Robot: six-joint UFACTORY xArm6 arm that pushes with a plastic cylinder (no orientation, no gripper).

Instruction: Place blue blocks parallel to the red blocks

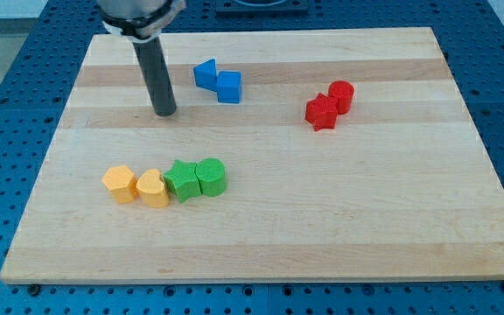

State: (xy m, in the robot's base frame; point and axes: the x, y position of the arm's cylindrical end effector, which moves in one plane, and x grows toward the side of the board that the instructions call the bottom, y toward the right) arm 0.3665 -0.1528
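Observation:
Two blue blocks sit touching near the view's top middle: a blue triangular block [205, 73] and a blue cube [229, 87] to its right. Two red blocks touch at the right: a red star-like block [321, 111] and a red cylinder [341, 95] up and to its right. My tip [165, 113] rests on the board to the left of and slightly below the blue blocks, apart from them.
Lower left on the wooden board [366, 219], a row of touching blocks: a yellow block [120, 184], a yellow heart-like block [153, 188], a green star-like block [181, 180] and a green cylinder [211, 177].

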